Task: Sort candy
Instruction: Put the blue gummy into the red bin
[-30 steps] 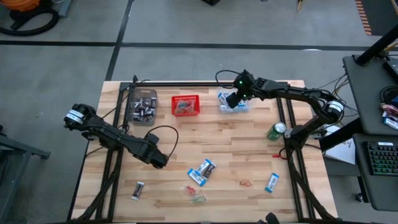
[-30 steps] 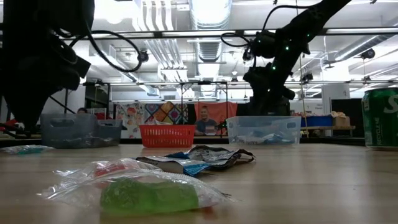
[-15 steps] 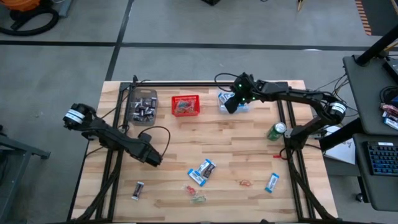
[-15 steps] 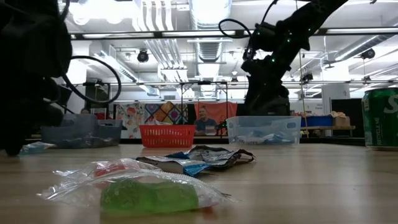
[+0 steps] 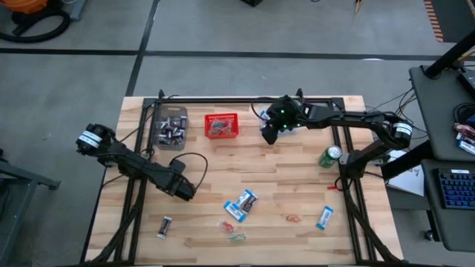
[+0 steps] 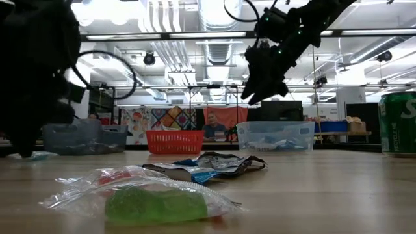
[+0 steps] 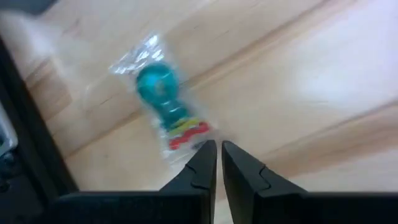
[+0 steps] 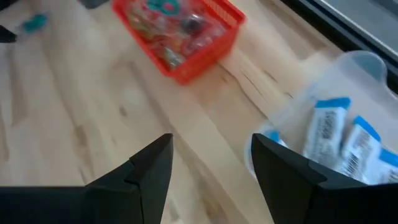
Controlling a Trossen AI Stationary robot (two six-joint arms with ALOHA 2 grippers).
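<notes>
Candy (image 7: 163, 99) is pinched at its wrapper by the shut left hand (image 7: 217, 155); lifting is best done slowly, while the right hand (image 8: 208, 158) hangs open, empty.

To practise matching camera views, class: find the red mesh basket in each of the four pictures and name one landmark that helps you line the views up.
High view: red mesh basket at the table's far edge, in the middle of the row.
Low view: basket left of centre, at the back.
Left wrist view: not in it.
Right wrist view: basket at the top, filled with sweets.
Shared landmark: the clear bin of blue-and-white packets beside it.
</notes>
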